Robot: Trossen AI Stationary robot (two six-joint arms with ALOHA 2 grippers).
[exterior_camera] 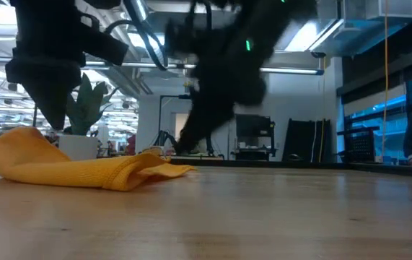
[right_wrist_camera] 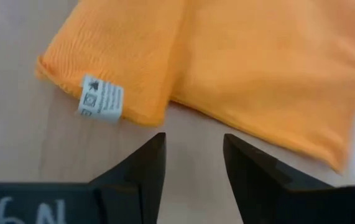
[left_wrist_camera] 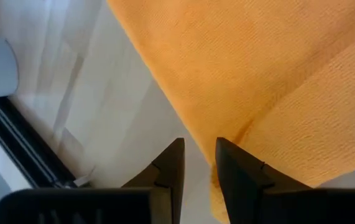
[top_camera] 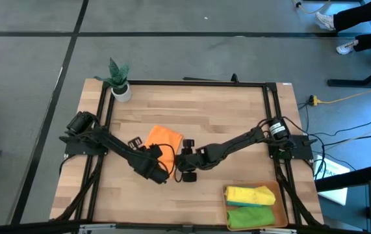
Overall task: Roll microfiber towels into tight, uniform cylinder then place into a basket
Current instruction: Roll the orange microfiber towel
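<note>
The orange towel [top_camera: 162,138] lies loosely folded in the middle of the table, a white label [right_wrist_camera: 101,99] at one corner; in the low view it is a rumpled heap [exterior_camera: 83,170]. My left gripper [left_wrist_camera: 200,146] is open with a narrow gap and stands at the towel's left edge, bare table showing between its fingers. My right gripper [right_wrist_camera: 194,140] is open just right of the towel, above the table, with nothing between its fingers. The basket [top_camera: 281,195] at the near right holds a yellow roll [top_camera: 249,194] and a green roll [top_camera: 250,214], with teal between them. My left gripper points steeply down at the orange towel's left edge. One finger [left_wrist_camera: 239,174] stands over that edge and the other over bare wood. I cannot tell whether the finger touches the cloth.
A small white plant pot [top_camera: 121,91] stands at the far left corner. A black frame [top_camera: 191,82] runs round the table. Bare wood lies between the towel and the basket. A person's legs [top_camera: 360,26] show on the floor beyond the far right corner.
</note>
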